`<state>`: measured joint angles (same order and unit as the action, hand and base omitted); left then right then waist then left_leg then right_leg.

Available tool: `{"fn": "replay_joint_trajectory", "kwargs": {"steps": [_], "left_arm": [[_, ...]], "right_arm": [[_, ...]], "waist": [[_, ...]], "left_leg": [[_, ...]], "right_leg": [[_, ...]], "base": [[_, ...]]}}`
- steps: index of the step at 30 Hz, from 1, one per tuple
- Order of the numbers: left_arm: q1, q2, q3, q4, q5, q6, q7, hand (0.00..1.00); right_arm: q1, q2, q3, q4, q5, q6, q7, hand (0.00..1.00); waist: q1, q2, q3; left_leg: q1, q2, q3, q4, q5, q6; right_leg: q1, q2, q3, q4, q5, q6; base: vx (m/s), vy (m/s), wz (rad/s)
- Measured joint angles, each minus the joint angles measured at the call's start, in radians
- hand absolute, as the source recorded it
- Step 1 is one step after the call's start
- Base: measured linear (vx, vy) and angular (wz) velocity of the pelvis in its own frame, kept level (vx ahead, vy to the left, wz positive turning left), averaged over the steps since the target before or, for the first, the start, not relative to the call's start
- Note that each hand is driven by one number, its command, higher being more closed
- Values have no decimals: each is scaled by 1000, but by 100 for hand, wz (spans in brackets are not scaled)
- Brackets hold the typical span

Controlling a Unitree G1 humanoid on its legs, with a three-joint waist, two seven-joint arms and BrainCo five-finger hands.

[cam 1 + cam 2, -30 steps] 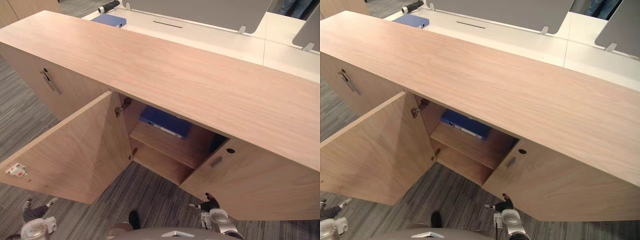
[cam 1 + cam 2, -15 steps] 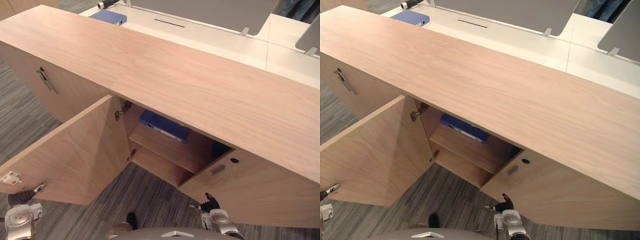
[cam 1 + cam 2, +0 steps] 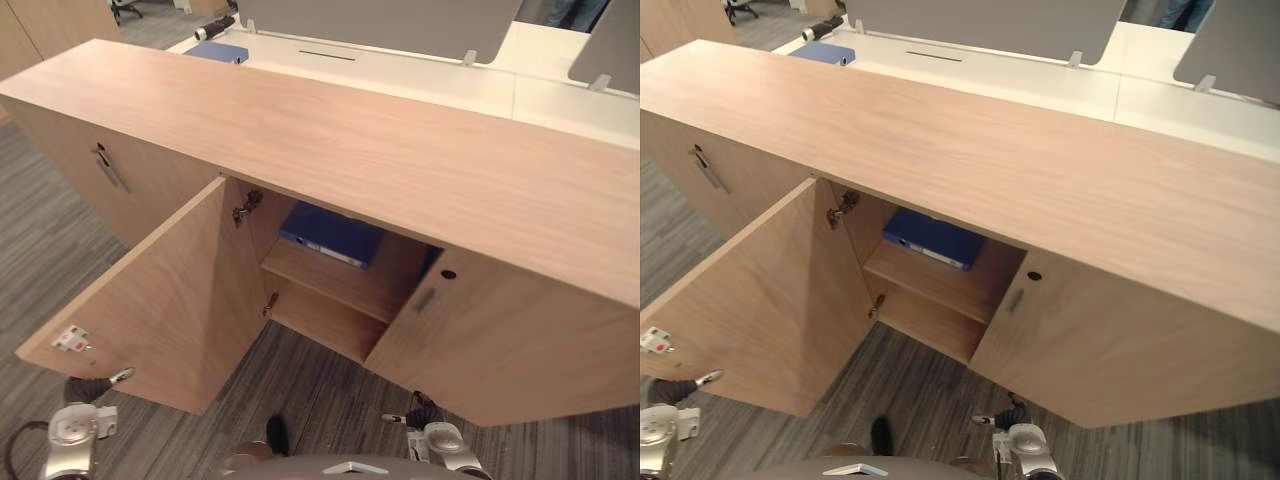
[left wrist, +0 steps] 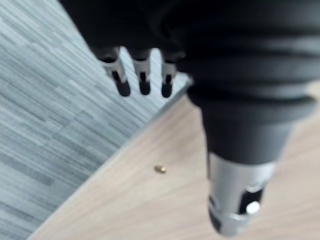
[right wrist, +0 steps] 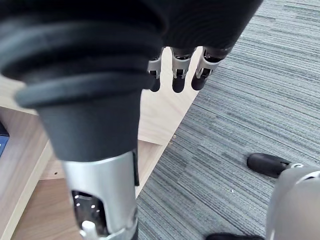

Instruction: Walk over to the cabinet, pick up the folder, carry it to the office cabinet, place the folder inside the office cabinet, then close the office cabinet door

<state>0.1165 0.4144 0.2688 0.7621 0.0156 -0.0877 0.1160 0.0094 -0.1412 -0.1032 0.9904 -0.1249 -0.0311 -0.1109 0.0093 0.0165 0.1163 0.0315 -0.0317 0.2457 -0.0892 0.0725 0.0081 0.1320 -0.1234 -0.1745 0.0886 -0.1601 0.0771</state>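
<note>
A blue folder [image 3: 333, 235] lies flat on the upper shelf inside the wooden office cabinet [image 3: 380, 150]. The cabinet's left door [image 3: 170, 300] is swung wide open, and the right door [image 3: 490, 340] is shut. My left hand [image 3: 92, 387] hangs low by the bottom outer corner of the open door, fingers [image 4: 142, 82] straight and empty, close over the door's wood panel [image 4: 150, 200]. My right hand [image 3: 420, 408] hangs below the right door, its fingers [image 5: 177, 75] relaxed and holding nothing.
A second blue folder [image 3: 218, 52] lies on the white desk [image 3: 420, 75] behind the cabinet. Another cabinet door with a metal handle [image 3: 108, 168] is shut at the left. Grey striped carpet [image 3: 40, 260] lies in front. A person's legs [image 3: 565, 12] stand far back.
The whole picture has shifted, so the camera moved and the shelf shows more fully. My left hand has come closer to the open door's bottom corner. The folder has stayed put.
</note>
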Motion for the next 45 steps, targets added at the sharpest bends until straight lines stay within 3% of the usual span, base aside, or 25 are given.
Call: {"fn": "replay_joint_trajectory", "kwargs": {"steps": [3,4,7,12,15,17,18,19,23,24,25,26,27,30,32,34,39,40,41,42,43,45], "left_arm": [[16,-26,-47,-2,9,0,-25,0],[28,-49,-59,-2,9,-1,-37,0],[42,-69,-98,-6,9,-7,-51,0],[61,-82,-130,-20,8,-19,-61,0],[91,-90,-172,-65,7,-20,-66,0],[107,-114,-197,-86,6,-22,-67,0],[113,-125,-210,-83,3,-21,-70,0],[130,-150,-232,-81,-11,-18,-73,0],[149,-159,-361,-83,-13,-13,-110,0],[152,-165,-377,-85,-13,-14,-113,0],[148,-160,-405,-83,-12,-12,-131,0],[145,-181,-434,-83,-12,-13,-143,0],[146,-190,-442,-80,-10,-10,-146,0],[119,-198,-495,-82,-9,-8,-164,0],[86,-202,-523,-83,-9,-11,-174,0],[42,-221,-554,-83,-8,-15,-182,0],[-24,-243,-623,-83,-10,-15,-185,0],[-38,-249,-635,-83,-10,-15,-186,0],[-50,-256,-637,-80,-10,-15,-186,0],[-60,-283,-646,-81,-11,-15,-186,0],[-73,-299,-661,-76,-12,-13,-186,0],[-103,-308,-678,-82,-12,-13,-185,0]], "right_arm": [[17,-3,0,-4,0,9,0,0],[20,-6,0,-10,0,9,1,0],[50,-2,0,-31,0,11,2,0],[45,3,-22,-32,-1,15,2,0],[30,12,-22,-32,-1,15,3,0],[28,12,-22,-33,-1,15,3,0],[38,27,-20,-34,-5,14,4,0],[32,10,-19,-40,-20,13,5,0],[40,27,-19,-52,-40,18,19,0],[39,29,-18,-54,-40,18,20,0],[54,52,-13,-64,-40,15,20,0],[45,43,-12,-70,-41,15,22,0],[48,47,-8,-68,-40,17,22,0],[49,53,4,-73,-40,16,24,0],[56,54,4,-69,-40,18,24,0],[63,52,0,-69,-40,18,22,0],[64,48,-1,-70,-40,18,21,0],[79,53,1,-69,-40,19,21,0],[81,55,2,-69,-41,18,20,0],[88,37,2,-74,-40,18,22,0],[77,22,5,-69,-40,25,20,0],[87,12,2,-65,-40,31,16,0]], "waist": [[-4,5,-22],[-2,5,-31],[-7,11,-37],[-17,7,-38],[-20,10,-39],[-25,10,-40],[-28,-22,-45],[-14,12,-52],[-44,17,-57],[-49,15,-60],[-61,-35,-71],[-54,-5,-76],[-53,-15,-76],[-73,-3,-84],[-78,-15,-86],[-95,-19,-83],[-118,-13,-76],[-128,-44,-86],[-124,-56,-88],[-116,-19,-80],[-125,1,-73],[-132,16,-67]], "left_leg": [[-22,4,-1,0,-1,0],[-37,-2,0,7,15,24],[-36,-5,9,0,3,22],[-28,-35,36,0,-8,37],[-32,-46,54,0,-10,36],[-34,-58,58,1,-28,11],[-53,-74,67,60,-29,51],[-46,-52,57,80,-65,91],[-21,-63,111,2,-54,67],[-25,-68,112,2,-67,47],[-48,-93,121,53,-84,58],[-37,-60,106,93,-97,112],[-21,-64,118,68,-98,99],[-20,-36,153,31,-91,86],[-19,-29,167,25,-83,75],[-17,-29,167,3,-71,56],[-27,-29,166,2,-70,52],[-33,-43,166,7,-98,12],[-43,-55,170,40,-83,58],[-38,-13,160,100,-103,58],[-32,-19,175,56,-98,75],[-10,-19,179,14,-87,59]], "right_leg": [[-24,5,19,-8,2,-7],[-49,2,44,-18,11,-20],[-58,11,79,-33,20,-34],[-76,-12,119,-6,18,-30],[-94,-20,147,4,16,-25],[-98,-30,162,3,13,-24],[-117,-72,182,1,11,-21],[-132,-48,201,4,20,-21],[-154,-47,222,-12,31,-26],[-167,-48,223,-5,29,-31],[-203,-100,248,-3,17,-32],[-207,-67,253,4,30,-18],[-203,-67,266,-9,43,-15],[-201,-14,255,-20,81,-7],[-189,24,243,-31,91,-14],[-181,29,240,-55,96,-19],[-192,37,245,-57,98,-21],[-210,12,258,-70,98,-25],[-216,-9,260,-77,108,-26],[-217,18,275,-96,122,-36],[-202,24,277,-120,148,-25],[-202,35,273,-119,159,-31]], "base": [[-127,50,-10],[-24,86,-38],[26,84,-33],[26,115,-11],[-6,96,-15],[-12,140,-9],[66,117,-50],[91,109,-64],[2,111,-29],[-64,119,-16],[43,92,-47],[91,73,-62],[69,37,-79],[-81,54,-43],[-79,22,-16],[-88,22,-6],[-76,21,-1],[-33,41,3],[113,46,-27],[128,39,-43],[128,39,-42],[26,73,-21]]}}
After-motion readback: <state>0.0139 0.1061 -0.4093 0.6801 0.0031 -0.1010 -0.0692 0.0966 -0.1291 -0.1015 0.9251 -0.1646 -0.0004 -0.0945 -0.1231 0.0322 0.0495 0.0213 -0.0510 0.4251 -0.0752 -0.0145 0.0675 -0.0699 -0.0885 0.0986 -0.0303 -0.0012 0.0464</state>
